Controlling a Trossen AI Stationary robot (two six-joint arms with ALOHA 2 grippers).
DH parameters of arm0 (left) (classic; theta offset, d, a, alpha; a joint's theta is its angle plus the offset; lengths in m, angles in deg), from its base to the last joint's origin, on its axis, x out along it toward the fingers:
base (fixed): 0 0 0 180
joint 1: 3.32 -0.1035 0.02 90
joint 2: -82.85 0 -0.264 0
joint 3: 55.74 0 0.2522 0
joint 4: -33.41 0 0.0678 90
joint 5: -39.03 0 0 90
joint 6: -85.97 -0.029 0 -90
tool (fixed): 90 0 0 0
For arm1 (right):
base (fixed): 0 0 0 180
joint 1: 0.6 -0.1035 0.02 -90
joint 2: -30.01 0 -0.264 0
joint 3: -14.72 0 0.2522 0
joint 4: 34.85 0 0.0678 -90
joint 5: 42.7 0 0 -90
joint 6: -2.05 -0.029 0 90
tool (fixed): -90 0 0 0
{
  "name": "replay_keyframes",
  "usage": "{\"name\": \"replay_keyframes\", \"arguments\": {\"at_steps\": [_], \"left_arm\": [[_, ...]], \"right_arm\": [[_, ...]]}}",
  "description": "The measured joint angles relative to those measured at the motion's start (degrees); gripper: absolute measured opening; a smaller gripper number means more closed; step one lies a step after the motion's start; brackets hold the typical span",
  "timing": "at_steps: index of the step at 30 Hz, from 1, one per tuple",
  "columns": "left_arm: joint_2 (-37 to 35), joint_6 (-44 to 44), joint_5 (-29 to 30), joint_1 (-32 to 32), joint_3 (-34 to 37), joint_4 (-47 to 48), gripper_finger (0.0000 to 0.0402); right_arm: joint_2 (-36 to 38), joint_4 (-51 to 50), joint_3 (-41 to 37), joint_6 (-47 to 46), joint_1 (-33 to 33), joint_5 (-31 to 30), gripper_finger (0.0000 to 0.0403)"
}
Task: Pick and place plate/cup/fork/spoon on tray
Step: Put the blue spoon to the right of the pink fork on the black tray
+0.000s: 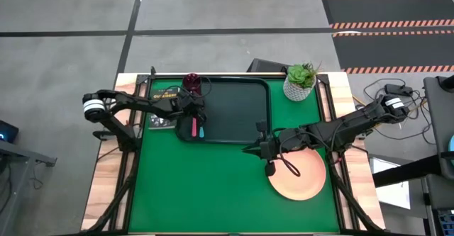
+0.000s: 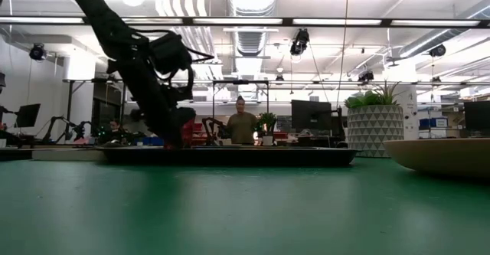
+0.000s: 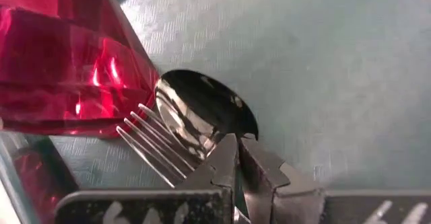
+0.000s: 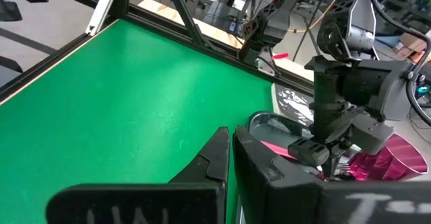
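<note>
The dark tray (image 1: pixel 241 108) lies at the table's far middle. The dark red cup (image 1: pixel 191 82) stands upright in its far left corner. The pink-handled fork (image 1: pixel 194 127) and the blue-handled spoon (image 1: pixel 201 131) lie side by side on the tray's left part, heads toward the cup. My left gripper (image 1: pixel 190 110) is over their heads, shut at the spoon's neck (image 3: pixel 236 158). The peach plate (image 1: pixel 298 172) rests on the table at the near right. My right gripper (image 1: pixel 259 149) is shut and empty by the tray's near right corner, left of the plate. My left gripper pinches the spoon where its bowl (image 3: pixel 202 113) narrows into the neck (image 3: pixel 225 143), between the two fingertips (image 3: pixel 222 167). The fingers come from above, slanting down. The spoon lies on the tray floor beside the fork's tines (image 3: pixel 155 143), its bowl close to the cup (image 3: pixel 60 62).
A white pot with a green plant (image 1: pixel 300 82) stands at the tray's far right corner. A black book (image 1: pixel 162 98) lies left of the tray under my left arm. Green table stretches toward the near edge. People show in the room behind (image 2: pixel 242 125).
</note>
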Motion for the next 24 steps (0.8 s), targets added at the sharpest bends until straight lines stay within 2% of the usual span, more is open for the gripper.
{"name": "replay_keyframes", "arguments": {"at_steps": [24], "left_arm": [[0.0, 0.5, 0.0, 0.0, 1.1, -2.5, 0.0]], "right_arm": [[0.0, -0.3, 0.0, -0.4, 0.0, 0.0, 0.0009]]}}
